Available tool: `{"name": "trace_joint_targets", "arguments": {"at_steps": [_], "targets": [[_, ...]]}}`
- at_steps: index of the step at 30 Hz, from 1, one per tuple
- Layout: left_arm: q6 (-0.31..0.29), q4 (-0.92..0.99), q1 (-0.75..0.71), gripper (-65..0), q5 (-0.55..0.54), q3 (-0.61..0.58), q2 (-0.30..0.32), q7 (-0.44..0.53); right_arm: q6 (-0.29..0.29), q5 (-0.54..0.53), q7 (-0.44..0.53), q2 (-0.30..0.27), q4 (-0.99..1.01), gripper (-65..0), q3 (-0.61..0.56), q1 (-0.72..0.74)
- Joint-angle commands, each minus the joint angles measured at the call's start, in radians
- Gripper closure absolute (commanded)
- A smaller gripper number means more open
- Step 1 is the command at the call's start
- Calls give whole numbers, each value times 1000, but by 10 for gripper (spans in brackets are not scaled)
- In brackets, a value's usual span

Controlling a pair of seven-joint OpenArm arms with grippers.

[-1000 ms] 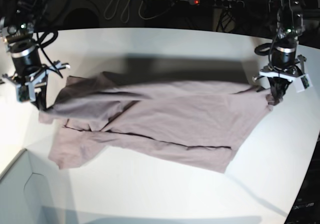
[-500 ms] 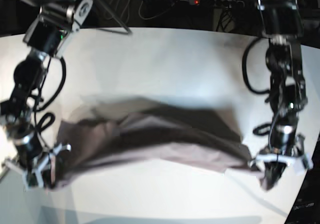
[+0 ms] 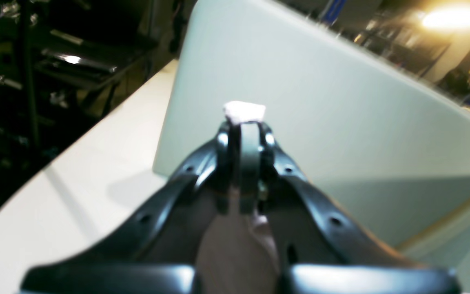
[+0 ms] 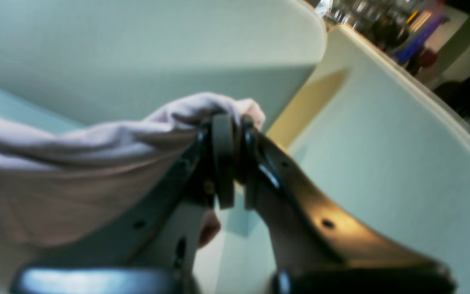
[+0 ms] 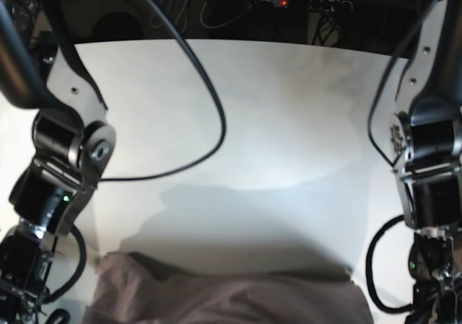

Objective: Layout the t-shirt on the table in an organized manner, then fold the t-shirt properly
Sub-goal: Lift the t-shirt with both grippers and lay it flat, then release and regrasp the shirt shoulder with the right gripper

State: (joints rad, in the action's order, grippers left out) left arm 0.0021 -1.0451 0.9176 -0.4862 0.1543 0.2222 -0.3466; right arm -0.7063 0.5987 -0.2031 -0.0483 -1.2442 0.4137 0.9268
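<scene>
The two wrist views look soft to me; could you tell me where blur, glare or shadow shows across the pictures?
Left wrist: left gripper blurred, lamp glare top right. Right wrist: right gripper and t-shirt soft. Base: a broad shadow on the table above the t-shirt.

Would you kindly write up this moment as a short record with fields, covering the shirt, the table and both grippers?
garment: t-shirt, mauve-pink, wrinkled, only its upper part in base view at the near edge
surface: table, white, far part bare
left gripper: shut on a small tuft of the t-shirt
right gripper: shut on a bunched edge of the t-shirt, cloth draping away to one side
backdrop: pale grey box beyond the left gripper
</scene>
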Motion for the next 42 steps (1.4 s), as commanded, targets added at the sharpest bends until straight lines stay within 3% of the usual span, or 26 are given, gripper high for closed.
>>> {"name": "trace_joint_targets", "arguments": {"at_steps": [1, 7, 15, 17, 20, 30, 36, 42], "targets": [[-6, -14, 45, -1, -3, -6, 10, 30, 8, -18, 32, -8, -18, 0, -3, 47], [-6, -39, 7, -1, -9, -22, 10, 22, 8, -18, 32, -9, -58, 0, 29, -27], [-6, -251, -357, -1, -10, -14, 67, 22, 8, -29, 38, 3, -223, 0, 52, -375], [-6, -289, -480, -1, -10, -12, 85, 30, 8, -72, 38, 15, -276, 0, 55, -490], [-6, -297, -605, -1, -12, -12, 93, 30, 8, -133, 34, 11, -319, 0, 54, -616], [-6, -304, -948, -1, -6, 58, 95, 22, 8, -139, 34, 17, -573, 0, 58, -981], [-7, -334, -1066, -1, -12, 176, 95, 21, 8, -139, 34, 14, -717, 0, 58, -1087], [-7, -404, -1142, -1, -12, 198, 85, 21, 8, -139, 34, 14, -633, 0, 47, -1038]]}}
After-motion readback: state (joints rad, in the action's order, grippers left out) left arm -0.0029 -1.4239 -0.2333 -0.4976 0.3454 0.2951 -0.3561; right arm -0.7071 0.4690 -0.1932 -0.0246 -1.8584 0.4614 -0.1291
